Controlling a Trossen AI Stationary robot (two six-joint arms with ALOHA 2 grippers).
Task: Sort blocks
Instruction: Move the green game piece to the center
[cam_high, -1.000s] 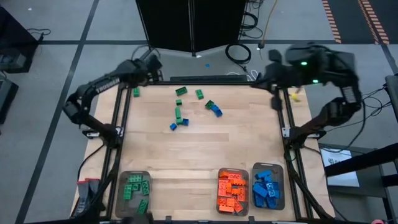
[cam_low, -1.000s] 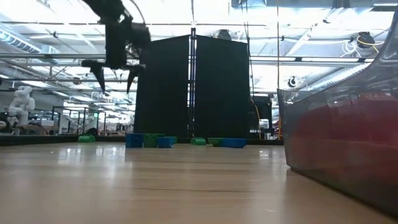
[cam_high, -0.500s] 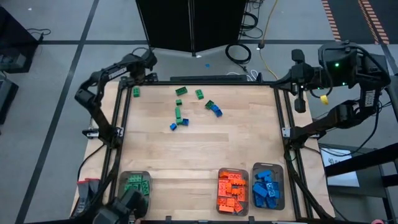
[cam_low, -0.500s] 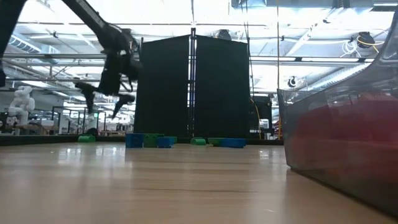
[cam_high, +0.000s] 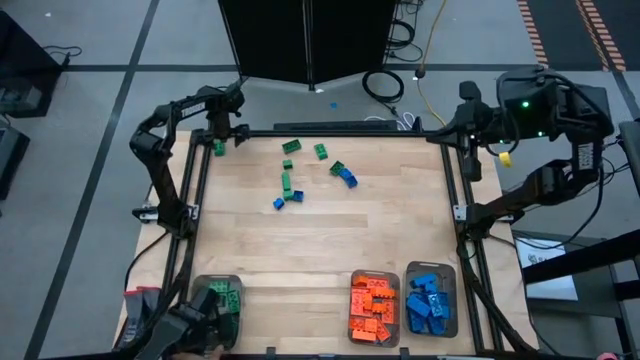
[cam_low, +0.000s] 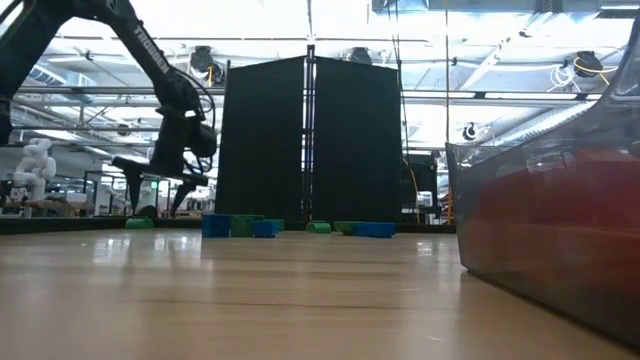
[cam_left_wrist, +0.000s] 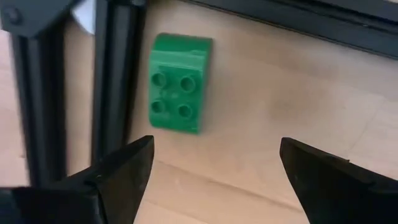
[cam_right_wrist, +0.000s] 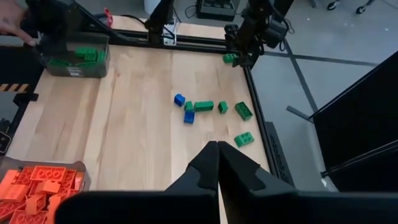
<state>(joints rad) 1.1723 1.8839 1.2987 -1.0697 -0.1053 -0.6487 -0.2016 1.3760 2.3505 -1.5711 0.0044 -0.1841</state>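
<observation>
Above the table's far left corner, my left gripper (cam_high: 222, 133) (cam_low: 155, 188) (cam_left_wrist: 214, 149) is open and points down. A green block (cam_left_wrist: 179, 83) (cam_high: 218, 148) (cam_low: 139, 222) lies studs up on the wood beside the black frame rail, ahead of the fingertips and untouched. More green and blue blocks (cam_high: 290, 185) (cam_right_wrist: 202, 107) lie loose on the far middle of the table. My right gripper (cam_high: 477, 160) (cam_right_wrist: 217, 149) is shut and empty, beyond the table's far right rail.
Three clear trays stand at the near edge: green blocks (cam_high: 215, 305), orange (cam_high: 374, 308), blue (cam_high: 431, 303). A person's hand and dark sleeve (cam_high: 185, 335) (cam_right_wrist: 15, 22) are at the green tray (cam_right_wrist: 74, 59). Black frame rails (cam_high: 195, 190) run along the table's sides.
My left gripper has come down from high above the far left corner to just over the green block, staying open. My right arm has swung out past the table's right rail. A person's arm has come in at the green tray.
</observation>
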